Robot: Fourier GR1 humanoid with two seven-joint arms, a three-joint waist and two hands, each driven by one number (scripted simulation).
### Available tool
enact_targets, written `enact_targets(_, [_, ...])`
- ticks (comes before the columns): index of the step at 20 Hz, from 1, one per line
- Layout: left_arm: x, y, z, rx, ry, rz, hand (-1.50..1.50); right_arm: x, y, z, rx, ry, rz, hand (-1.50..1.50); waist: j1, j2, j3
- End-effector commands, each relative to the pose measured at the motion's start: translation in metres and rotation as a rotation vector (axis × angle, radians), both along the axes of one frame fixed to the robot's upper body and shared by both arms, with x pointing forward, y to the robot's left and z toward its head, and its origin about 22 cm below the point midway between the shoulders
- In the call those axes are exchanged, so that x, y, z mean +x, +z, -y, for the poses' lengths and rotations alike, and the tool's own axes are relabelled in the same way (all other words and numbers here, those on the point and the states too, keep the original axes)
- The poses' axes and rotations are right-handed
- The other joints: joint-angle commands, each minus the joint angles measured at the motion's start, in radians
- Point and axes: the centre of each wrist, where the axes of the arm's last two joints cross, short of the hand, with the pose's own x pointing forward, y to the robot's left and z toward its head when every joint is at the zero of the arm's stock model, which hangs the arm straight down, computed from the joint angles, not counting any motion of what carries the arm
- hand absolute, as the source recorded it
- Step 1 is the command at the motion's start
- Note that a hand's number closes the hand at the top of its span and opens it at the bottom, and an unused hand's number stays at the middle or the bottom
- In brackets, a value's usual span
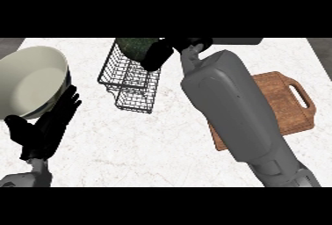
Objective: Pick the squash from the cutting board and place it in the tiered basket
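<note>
- The table (162, 145) has a white marbled top, and it carries all the things.
- The tiered basket (130, 83) is made of black wire and stands near the far edge of the table, a little left of the middle.
- The squash (136, 46) is dark green, and it sits in the upper tier of the basket, at the far edge.
- The right hand (159, 55) is black and is at the squash. Its fingers are curled against the right side of the squash, so it appears to grasp it.
- The grey right forearm (233, 114) comes in from the near right corner and crosses diagonally above the cutting board.
- The cutting board (288, 105) is brown wood with a handle slot on its right side. It lies near the right edge of the table, and the forearm hides a big part of it.
- A large pale bowl (29, 81) stands at the left edge of the table.
- The left hand (45, 129) rests at the near left corner, just beside the bowl. It is released, with straight fingers pointing to the far side, and it holds nothing.
</note>
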Motion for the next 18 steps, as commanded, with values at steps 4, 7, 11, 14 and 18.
enact_targets(4, [0.005, -0.004, 0.001, -0.009, 0.000, 0.002, 0.00, 0.001, -0.017, -0.036, -0.015, -0.040, -0.058, 1.50, -0.002, -0.001, 0.000])
enact_targets(7, [0.004, -0.012, 0.010, -0.014, -0.024, -0.011, 0.00, 0.020, -0.028, -0.035, -0.029, -0.021, -0.072, 1.50, 0.002, 0.002, 0.000])
enact_targets(11, [0.008, -0.004, -0.008, -0.002, 0.000, 0.008, 0.00, 0.031, -0.049, -0.035, -0.063, -0.043, -0.038, 1.50, 0.008, 0.004, 0.000])
enact_targets(14, [0.013, 0.003, 0.017, 0.005, -0.018, 0.002, 0.00, 0.031, -0.051, -0.044, -0.064, -0.080, -0.016, 1.50, 0.013, 0.003, 0.000])
enact_targets(18, [0.005, 0.012, 0.006, -0.004, -0.025, 0.015, 0.00, 0.045, -0.065, -0.037, -0.056, -0.101, 0.011, 1.50, 0.018, 0.005, 0.000])
